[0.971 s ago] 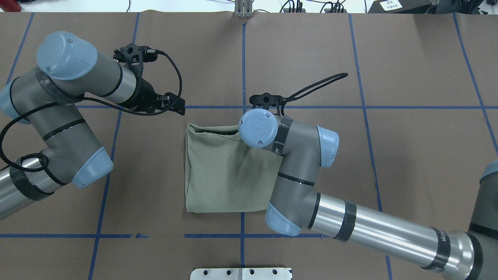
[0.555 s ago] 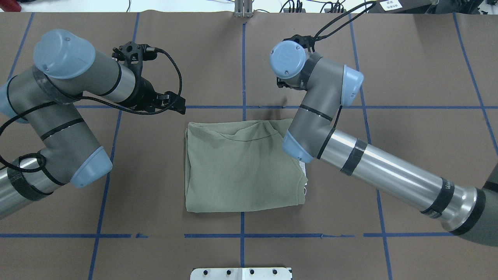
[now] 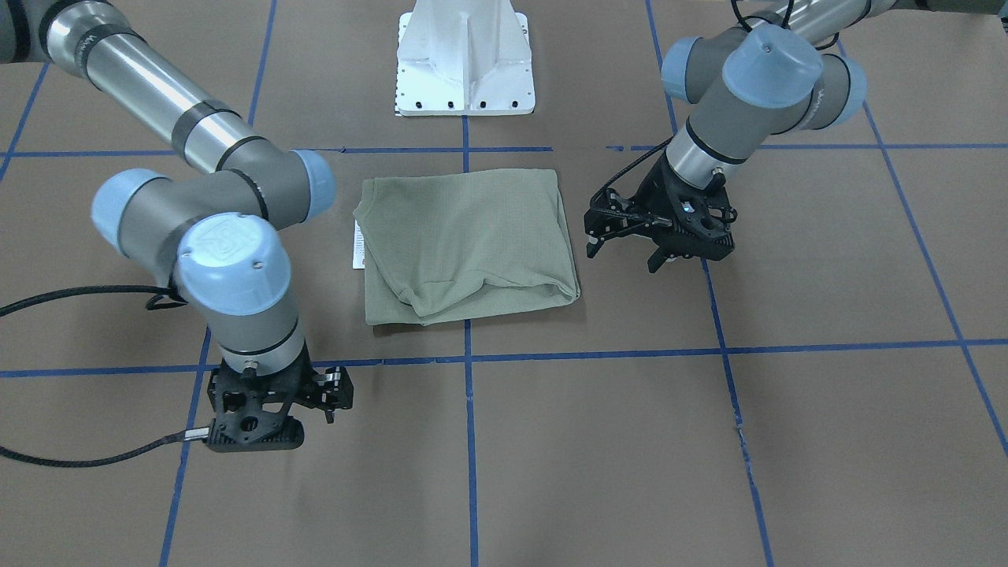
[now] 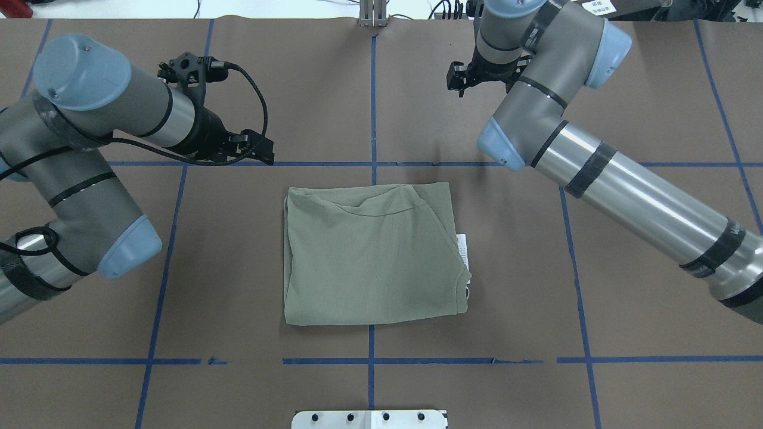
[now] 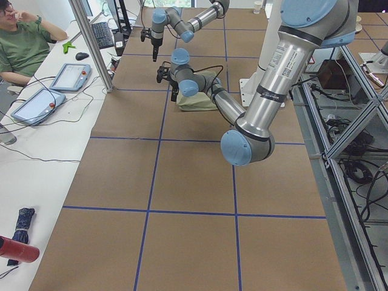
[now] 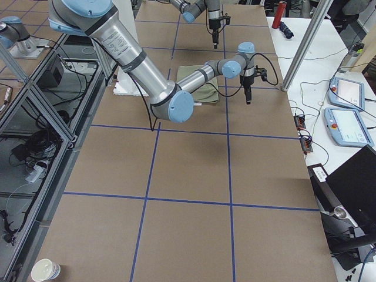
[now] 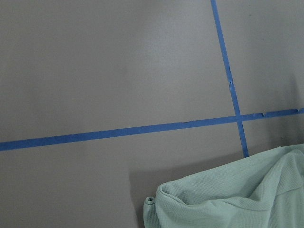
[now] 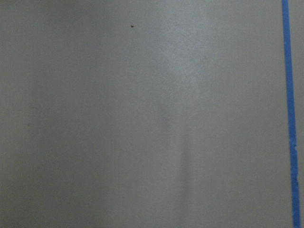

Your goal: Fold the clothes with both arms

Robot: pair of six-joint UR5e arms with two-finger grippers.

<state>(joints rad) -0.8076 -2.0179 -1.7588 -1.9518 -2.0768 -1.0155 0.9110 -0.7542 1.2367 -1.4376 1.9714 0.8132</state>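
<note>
Black left gripper (image 4: 261, 150) hovers spread and empty beside the far corner of the sage shirt (image 4: 369, 256), which lies folded mid-table, its hang tag (image 4: 463, 250) poking out rightward. Beyond it the right gripper (image 4: 462, 76) hangs well apart, open and empty. Any further pinch might catch one layer only, dragging the stack askew.

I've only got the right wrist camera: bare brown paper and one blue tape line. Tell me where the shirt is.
Observer: The shirt lies folded in the middle of the table; the right gripper hangs beyond the shirt's far right corner.
Operator: Report the left gripper.
Observer: The left gripper is open, empty, beside the shirt's far left corner, apart from it.
Operator: Check the tag.
Observer: A white hang tag pokes out from under the shirt's right edge.
</note>
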